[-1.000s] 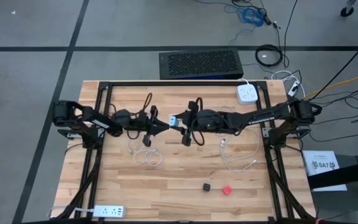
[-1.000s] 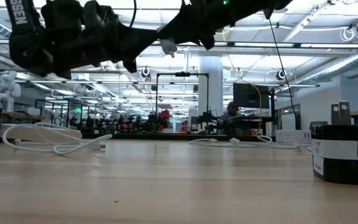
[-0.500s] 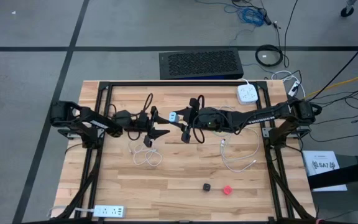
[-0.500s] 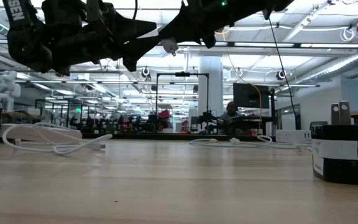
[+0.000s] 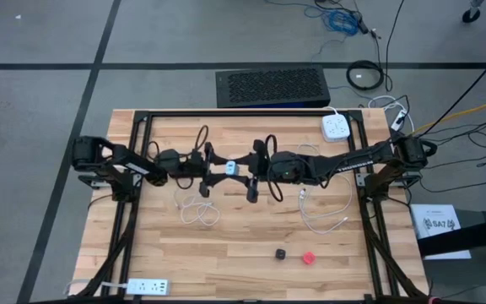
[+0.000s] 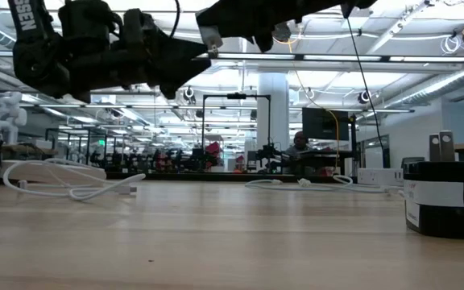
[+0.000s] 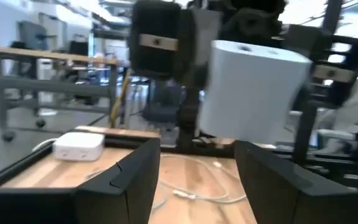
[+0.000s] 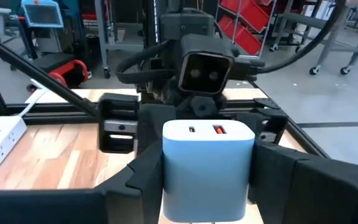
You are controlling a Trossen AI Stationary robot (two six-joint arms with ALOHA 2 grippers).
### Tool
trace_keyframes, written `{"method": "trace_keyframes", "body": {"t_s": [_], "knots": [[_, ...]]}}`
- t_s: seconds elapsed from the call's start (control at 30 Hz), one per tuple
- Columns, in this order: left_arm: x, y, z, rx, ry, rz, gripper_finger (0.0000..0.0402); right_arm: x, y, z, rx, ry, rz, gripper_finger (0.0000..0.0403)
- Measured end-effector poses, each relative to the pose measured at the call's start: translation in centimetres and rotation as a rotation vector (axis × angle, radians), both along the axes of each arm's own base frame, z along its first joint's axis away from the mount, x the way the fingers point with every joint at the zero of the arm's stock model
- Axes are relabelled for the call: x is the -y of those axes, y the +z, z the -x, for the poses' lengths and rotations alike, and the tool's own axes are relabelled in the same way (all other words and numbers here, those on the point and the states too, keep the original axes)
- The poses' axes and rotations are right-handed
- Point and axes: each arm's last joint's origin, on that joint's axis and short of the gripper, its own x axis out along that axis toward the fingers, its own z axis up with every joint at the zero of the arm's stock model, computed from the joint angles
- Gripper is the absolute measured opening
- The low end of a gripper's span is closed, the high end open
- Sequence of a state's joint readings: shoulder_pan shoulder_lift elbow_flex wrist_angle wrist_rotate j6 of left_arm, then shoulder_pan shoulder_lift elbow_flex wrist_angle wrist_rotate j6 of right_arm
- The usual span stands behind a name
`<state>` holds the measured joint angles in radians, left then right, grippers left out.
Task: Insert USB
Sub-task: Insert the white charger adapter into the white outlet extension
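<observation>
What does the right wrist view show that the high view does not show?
Only the right wrist view shows the two ports on the face of the white block-shaped USB charger, one red inside, and the camera on the left arm opposite.

Only the high view shows the loose white cable on the wooden table, the small black cube and the small red piece.

Both show the right gripper shut on the charger, facing the open left gripper mid-table.

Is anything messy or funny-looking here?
Nothing looks broken or spilled. The only oddity: the left gripper has open, empty jaws facing the white charger in the right gripper, while the loose white cables lie on the table.
</observation>
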<state>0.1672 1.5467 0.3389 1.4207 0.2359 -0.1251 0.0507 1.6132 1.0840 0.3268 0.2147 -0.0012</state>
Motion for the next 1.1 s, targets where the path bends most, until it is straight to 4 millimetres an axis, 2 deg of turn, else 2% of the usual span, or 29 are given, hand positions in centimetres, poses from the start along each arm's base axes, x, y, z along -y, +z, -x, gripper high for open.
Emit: {"method": "trace_keyframes", "body": {"t_s": [0.2,0.6,1.1], "knots": [[0.6,0.1,0.0,0.013,-0.096,-0.020,0.0215,0.1,0.1,0.0,0.000,-0.012,0.014,0.0157],[0.5,1.1,-0.4,0.068,-0.072,0.006,0.0215,0.0,0.4,0.1,0.025,-0.019,0.014,0.0157],[0.3,1.2,-0.3,0.082,-0.075,-0.003,0.0215,-1.0,0.3,0.1,0.023,0.008,0.003,0.0157]]}}
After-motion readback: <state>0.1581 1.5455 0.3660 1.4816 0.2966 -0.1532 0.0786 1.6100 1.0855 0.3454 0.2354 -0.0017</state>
